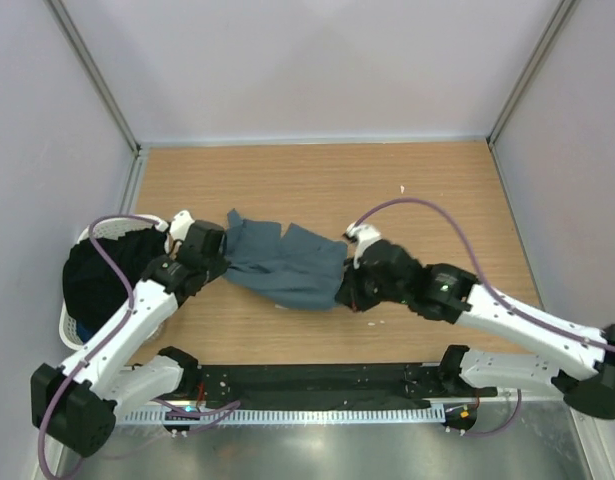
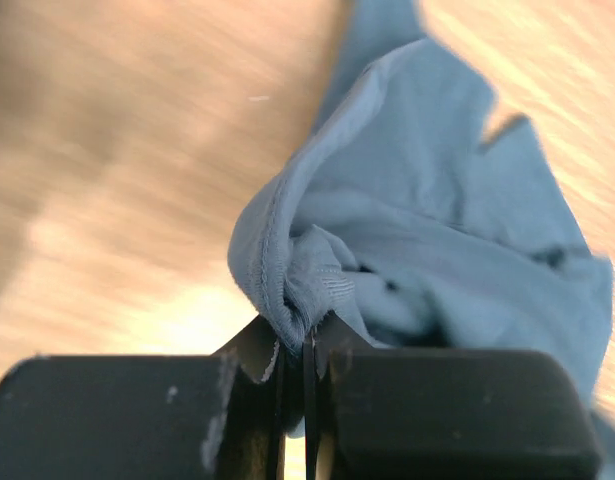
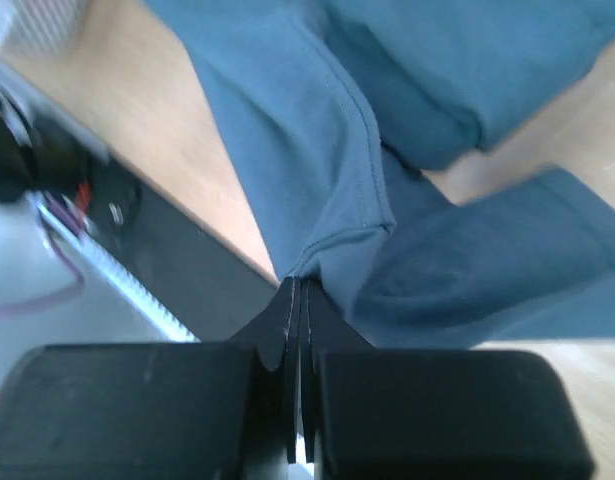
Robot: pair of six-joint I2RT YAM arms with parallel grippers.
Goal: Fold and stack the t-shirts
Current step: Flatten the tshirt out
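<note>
From above, we are seeing the blue-grey t-shirt [image 1: 287, 265] stretching over the desk [image 1: 317, 180] between the left gripper [image 1: 223, 262] and the right gripper [image 1: 345, 290]. In the left wrist view, the left gripper is pinching a bunched fold of the t-shirt. In the right wrist view, the right gripper is pinching its stitched edge.

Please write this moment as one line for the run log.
left gripper: shut on blue shirt | right gripper: shut on same shirt | shirt: crumpled between arms, unfolded | basket: dark clothes inside
</note>
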